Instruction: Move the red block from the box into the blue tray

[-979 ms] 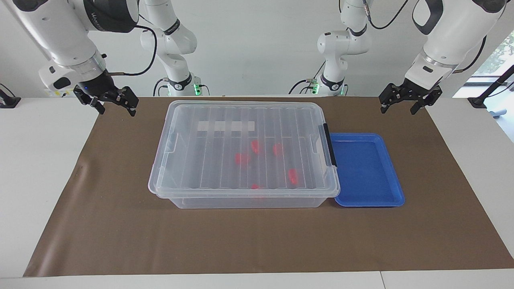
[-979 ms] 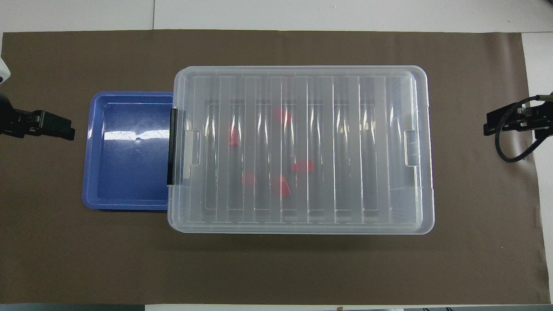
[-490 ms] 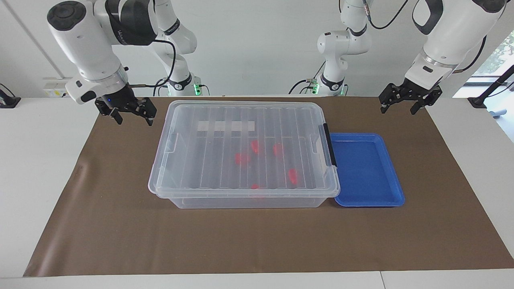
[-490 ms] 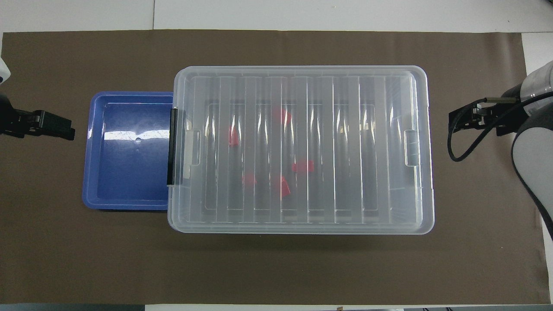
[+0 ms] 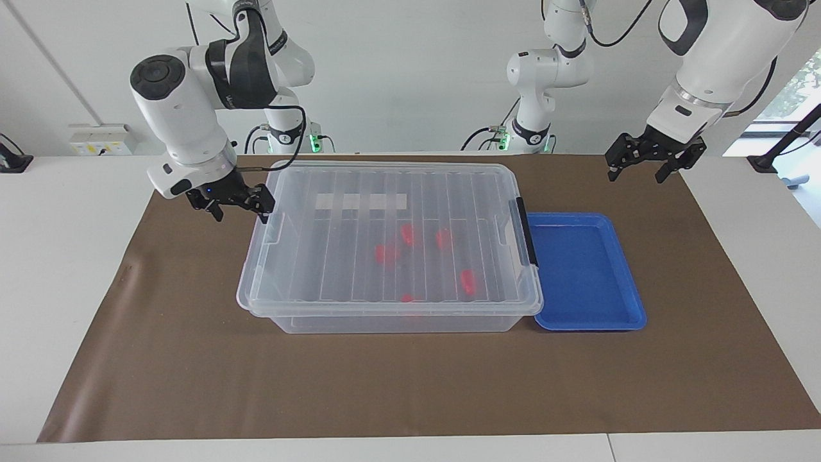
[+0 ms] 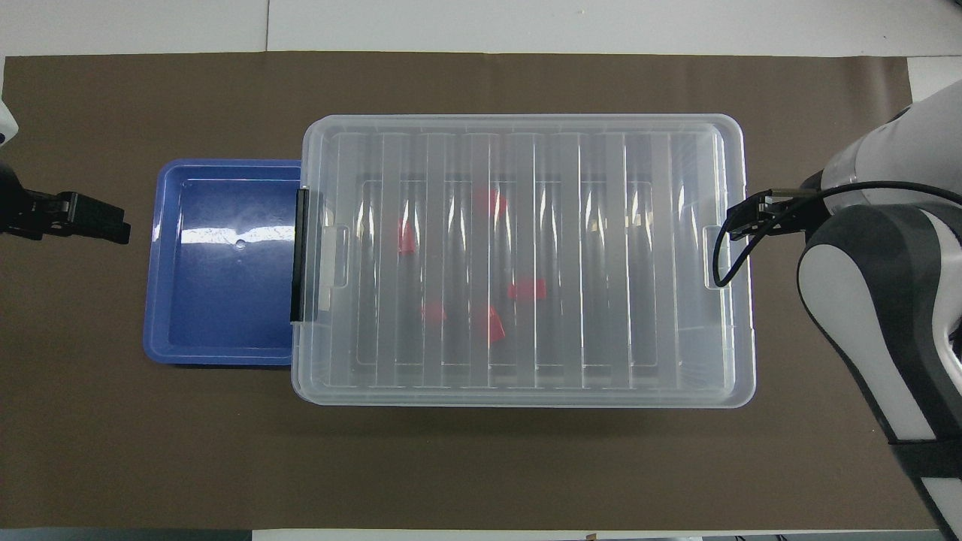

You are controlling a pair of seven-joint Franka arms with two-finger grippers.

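My right claw hangs spread and empty at the box's end rim, on the right arm's side of the tabletop; I cannot tell whether a fingertip touches the rim. My left claw waits spread and empty over the brown mat, beside the blue tray's outer edge.

The box sits mid-mat with its ribbed clear lid on, a black clip at the end that touches the tray. Through the lid I see five red blocks on the box floor, clustered around the middle and spread apart from one another. The tray lies flat beside the box toward the left arm's end, with its rim tucked just under the lid's overhang.

Farther out, the mat runs bare and wide from the box's long side to the mat's edge, open room for both arms. White tabletop borders the mat at both ends, and a plain white wall stands at the robots' end.
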